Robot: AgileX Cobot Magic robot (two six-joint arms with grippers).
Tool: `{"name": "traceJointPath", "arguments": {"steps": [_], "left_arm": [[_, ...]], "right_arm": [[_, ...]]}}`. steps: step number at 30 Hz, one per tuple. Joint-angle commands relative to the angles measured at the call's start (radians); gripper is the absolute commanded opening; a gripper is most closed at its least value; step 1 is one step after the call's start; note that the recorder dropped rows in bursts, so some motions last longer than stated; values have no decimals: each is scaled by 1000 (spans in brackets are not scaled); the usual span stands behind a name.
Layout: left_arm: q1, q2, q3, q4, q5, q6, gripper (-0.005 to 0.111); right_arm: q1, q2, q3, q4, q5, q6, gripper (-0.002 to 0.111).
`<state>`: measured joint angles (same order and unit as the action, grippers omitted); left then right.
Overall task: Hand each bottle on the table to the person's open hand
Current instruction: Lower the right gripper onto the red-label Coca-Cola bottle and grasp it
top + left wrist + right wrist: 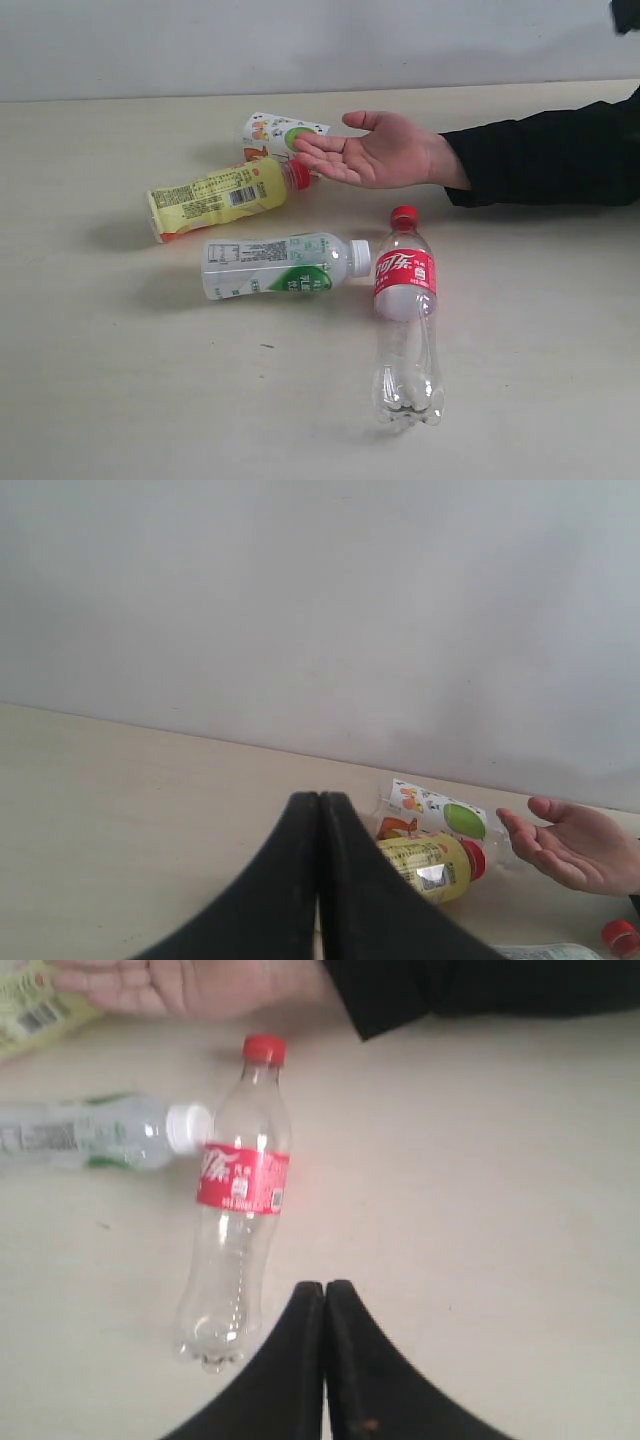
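Four bottles lie on the table [120,380]. The clear bottle with red label and cap [405,320] lies nearest the front. The white-green one with a white cap [280,266] lies to its left. Behind them are the yellow one with a red cap [220,196] and the white orange-green printed one [275,134]. The person's open hand [375,150] hovers palm up beside those two. My left gripper [320,798] is shut and empty, short of the yellow bottle [430,865]. My right gripper [325,1287] is shut and empty, high above the table. Neither gripper shows in the exterior view.
The black sleeve [545,150] stretches in from the right edge across the back of the table. A pale wall [300,40] stands behind the table's far edge.
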<state>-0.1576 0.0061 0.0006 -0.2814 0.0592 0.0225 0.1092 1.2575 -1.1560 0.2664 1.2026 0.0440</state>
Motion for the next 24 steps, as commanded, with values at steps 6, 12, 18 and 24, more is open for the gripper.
{"name": "traceJointPath", "arguments": {"steps": [6, 12, 18, 24], "left_arm": [[-5, -6, -1, 6, -2, 3, 0], [-5, -6, -1, 6, -2, 3, 0], [-5, -6, -1, 6, -2, 3, 0], [-5, -6, -1, 6, -2, 3, 0]], "right_arm": [[315, 122, 149, -122, -61, 191, 0], [463, 255, 183, -131, -211, 249, 0], [496, 360, 183, -128, -279, 227, 11], [496, 375, 183, -84, -285, 229, 59]]}}
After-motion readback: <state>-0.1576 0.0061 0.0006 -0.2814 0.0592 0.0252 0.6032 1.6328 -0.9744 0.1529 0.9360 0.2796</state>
